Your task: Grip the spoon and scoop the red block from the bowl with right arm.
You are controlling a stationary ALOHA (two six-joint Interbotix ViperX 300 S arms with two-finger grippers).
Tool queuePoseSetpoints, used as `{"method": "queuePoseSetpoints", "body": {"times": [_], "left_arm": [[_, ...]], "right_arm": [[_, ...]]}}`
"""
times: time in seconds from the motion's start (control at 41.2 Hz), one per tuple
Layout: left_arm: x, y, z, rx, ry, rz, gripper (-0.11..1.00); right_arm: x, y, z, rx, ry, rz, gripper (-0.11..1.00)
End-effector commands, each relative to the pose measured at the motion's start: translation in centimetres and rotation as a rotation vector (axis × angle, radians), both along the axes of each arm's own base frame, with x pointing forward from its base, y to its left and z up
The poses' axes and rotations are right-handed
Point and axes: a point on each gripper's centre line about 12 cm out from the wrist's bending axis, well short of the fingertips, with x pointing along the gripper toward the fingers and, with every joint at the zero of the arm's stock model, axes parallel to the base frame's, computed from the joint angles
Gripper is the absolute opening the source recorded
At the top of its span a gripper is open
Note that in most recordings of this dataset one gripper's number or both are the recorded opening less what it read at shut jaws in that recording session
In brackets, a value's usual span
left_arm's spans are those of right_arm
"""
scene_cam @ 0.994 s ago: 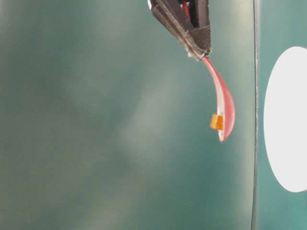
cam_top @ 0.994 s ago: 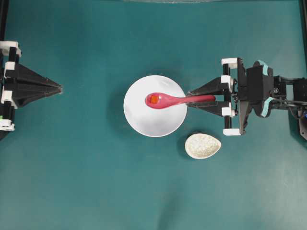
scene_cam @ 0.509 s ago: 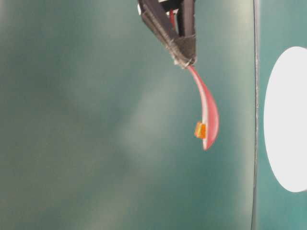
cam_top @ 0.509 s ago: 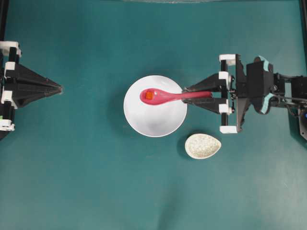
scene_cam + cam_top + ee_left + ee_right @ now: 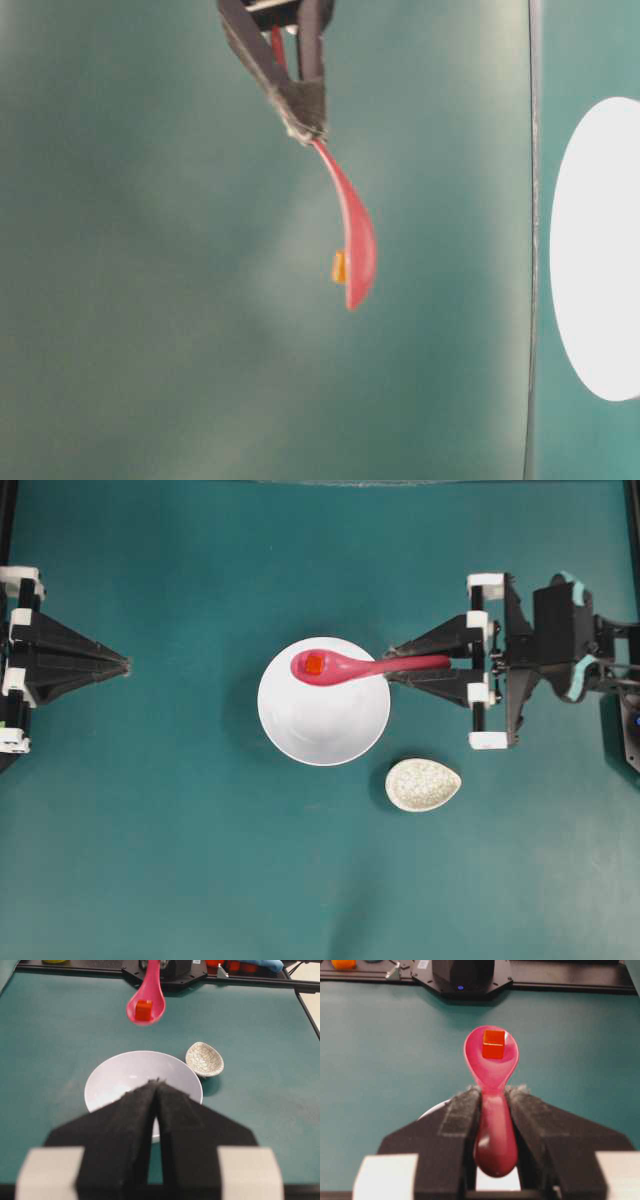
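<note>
Overhead: right gripper [image 5: 392, 667] clamps the spoon [image 5: 350, 666] by its handle, block [image 5: 314, 664] in the scoop over the bowl [image 5: 330, 735]; scooping looks done. Left wrist: spoon rides clear above the rim. Table-level, blurry: probably level enough; carry steadily, open cloth all round.

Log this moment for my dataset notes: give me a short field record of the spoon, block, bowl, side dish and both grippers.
spoon: held by its handle, raised above the bowl
red block: sitting in the spoon's scoop
bowl: white, on the table, nothing seen inside
speckled dish: on the table beside the bowl, apart from it
right gripper: closed on the spoon handle
left gripper: shut, holding nothing, away from the bowl
table: teal surface
</note>
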Motion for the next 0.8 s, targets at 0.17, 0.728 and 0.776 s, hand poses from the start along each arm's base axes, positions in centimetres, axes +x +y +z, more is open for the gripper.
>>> {"method": "queuePoseSetpoints", "body": {"times": [0.17, 0.728, 0.776], "left_arm": [[0.3, 0.1, 1.1, 0.000, -0.028, 0.003, 0.00], [0.3, 0.1, 1.1, 0.001, -0.034, 0.003, 0.00], [0.3, 0.1, 1.1, 0.001, -0.032, 0.003, 0.00]], "right_arm": [[-0.4, 0.0, 2.5, 0.014, -0.073, -0.008, 0.25], [-0.4, 0.0, 2.4, 0.037, -0.042, -0.007, 0.25], [-0.4, 0.0, 2.4, 0.037, -0.042, -0.007, 0.25]]}}
